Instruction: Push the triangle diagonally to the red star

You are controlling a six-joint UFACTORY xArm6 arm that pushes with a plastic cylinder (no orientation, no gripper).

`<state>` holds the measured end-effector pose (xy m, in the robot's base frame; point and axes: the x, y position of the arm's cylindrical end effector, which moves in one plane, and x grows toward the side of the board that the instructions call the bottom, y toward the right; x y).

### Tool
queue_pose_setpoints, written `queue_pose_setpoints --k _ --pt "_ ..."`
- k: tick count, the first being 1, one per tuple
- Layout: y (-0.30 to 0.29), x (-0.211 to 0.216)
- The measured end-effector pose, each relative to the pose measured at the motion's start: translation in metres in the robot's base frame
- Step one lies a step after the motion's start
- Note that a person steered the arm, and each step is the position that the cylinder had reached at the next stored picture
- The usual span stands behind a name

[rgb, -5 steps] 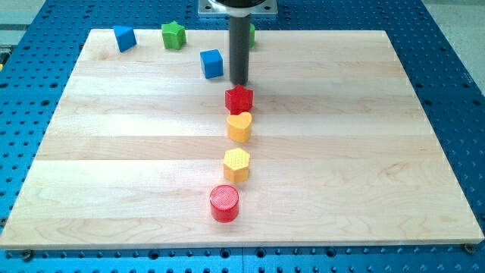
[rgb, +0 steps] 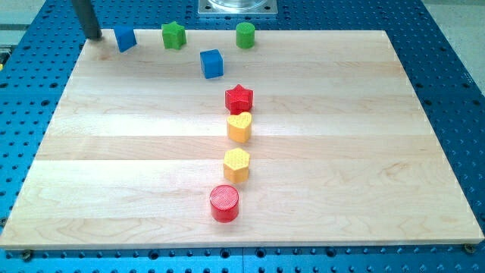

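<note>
Blue triangle: small blue wedge-like block at the worktop's top-left corner, its shape hard to make out at this angle. My tip sits just to the view's left of it, close, contact unclear. The rod is cut off by the top edge, so only its lower part shows. No end effector jaws here, just a plain rod, holding nothing.

Red star is near the centre, well apart from the triangle, down and to the view's right. Just below the star: yellow heart, about touching it, then yellow hexagon, then red cylinder, all in a rough line. Blue cube lies between triangle and star. Green star and green cylinder sit along the top edge.
</note>
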<state>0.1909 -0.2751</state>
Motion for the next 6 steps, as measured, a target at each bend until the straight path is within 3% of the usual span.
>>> queue_pose_setpoints --k 1,2,3,4,5,6 --pt "0.081 0.015" --pt "0.095 0.096" --pt "0.103 0.083" --pt "0.055 0.056" --pt "0.011 0.088" --pt "0.08 0.108"
